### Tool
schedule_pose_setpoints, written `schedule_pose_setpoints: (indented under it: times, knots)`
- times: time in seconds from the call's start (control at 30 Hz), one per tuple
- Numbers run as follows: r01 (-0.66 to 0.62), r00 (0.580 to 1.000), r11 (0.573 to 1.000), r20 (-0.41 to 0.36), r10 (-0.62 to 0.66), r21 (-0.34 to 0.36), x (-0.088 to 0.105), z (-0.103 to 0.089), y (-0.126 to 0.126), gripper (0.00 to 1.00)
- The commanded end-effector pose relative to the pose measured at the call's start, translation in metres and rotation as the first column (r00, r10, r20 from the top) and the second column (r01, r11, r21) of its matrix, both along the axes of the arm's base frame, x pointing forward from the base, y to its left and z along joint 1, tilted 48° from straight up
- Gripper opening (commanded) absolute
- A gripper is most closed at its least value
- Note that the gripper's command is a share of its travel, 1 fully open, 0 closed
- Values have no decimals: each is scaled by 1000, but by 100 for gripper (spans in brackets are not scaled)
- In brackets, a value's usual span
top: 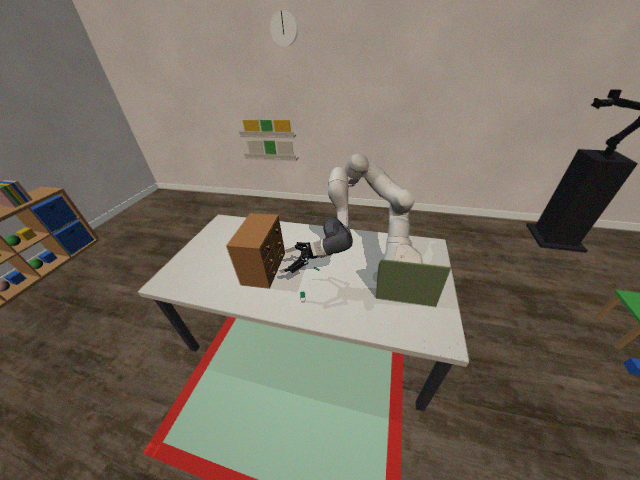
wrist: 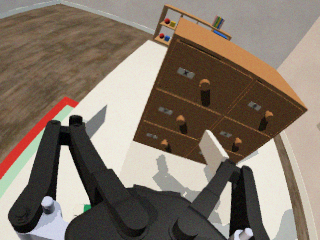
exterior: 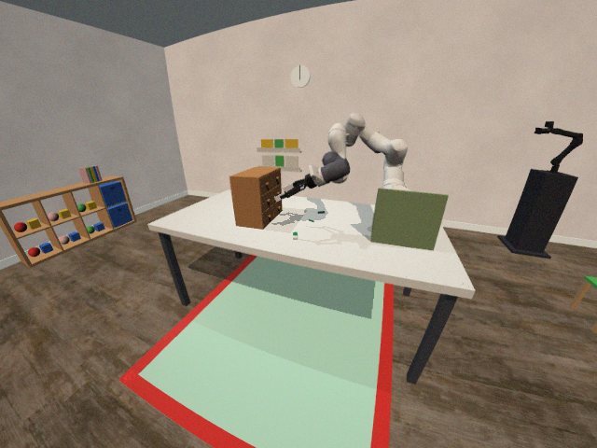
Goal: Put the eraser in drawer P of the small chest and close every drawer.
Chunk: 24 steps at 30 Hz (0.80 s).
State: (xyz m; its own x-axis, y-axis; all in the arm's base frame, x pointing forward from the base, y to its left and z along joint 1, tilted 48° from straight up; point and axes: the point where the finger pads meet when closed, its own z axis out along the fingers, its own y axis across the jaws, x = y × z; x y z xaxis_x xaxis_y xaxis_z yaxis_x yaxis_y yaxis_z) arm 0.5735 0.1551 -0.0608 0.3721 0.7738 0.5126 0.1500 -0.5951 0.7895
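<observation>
Leftmost, small chest point(top: 253, 260) point(exterior: 247, 200) point(wrist: 227, 75), upright, all drawers looking pushed in, P label not readable. Just before chest front, gripper point(top: 285, 260) point(exterior: 280, 196) point(wrist: 155, 125), fingers wide apart, nothing between, aimed at knobs, probably to straddle one and pull a drawer first. Out from chest front, toward near table edge, green-and-white eraser point(top: 302, 296) point(exterior: 295, 235) point(wrist: 87, 208), flat on table, likely left there until a drawer gapes. Well right of chest, green panel point(top: 412, 283) point(exterior: 409, 219), purpose unclear. Best pull short, to avoid droop.

White rounded arm segments point(top: 383, 186) point(exterior: 378, 143); charcoal wrist section point(top: 337, 236) point(exterior: 335, 168); black linked fingers with pale flat pads
</observation>
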Motion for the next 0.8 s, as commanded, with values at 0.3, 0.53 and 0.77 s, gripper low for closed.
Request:
schedule_pose_setpoints:
  times: [0.3, 0.53, 0.77]
  knots:
    - [-34, 995, 995, 100, 25, 91, 12, 4, -1, 100]
    - [-34, 995, 995, 101, 25, 91, 12, 4, -1, 100]
    - [-34, 995, 995, 101, 25, 91, 12, 4, -1, 100]
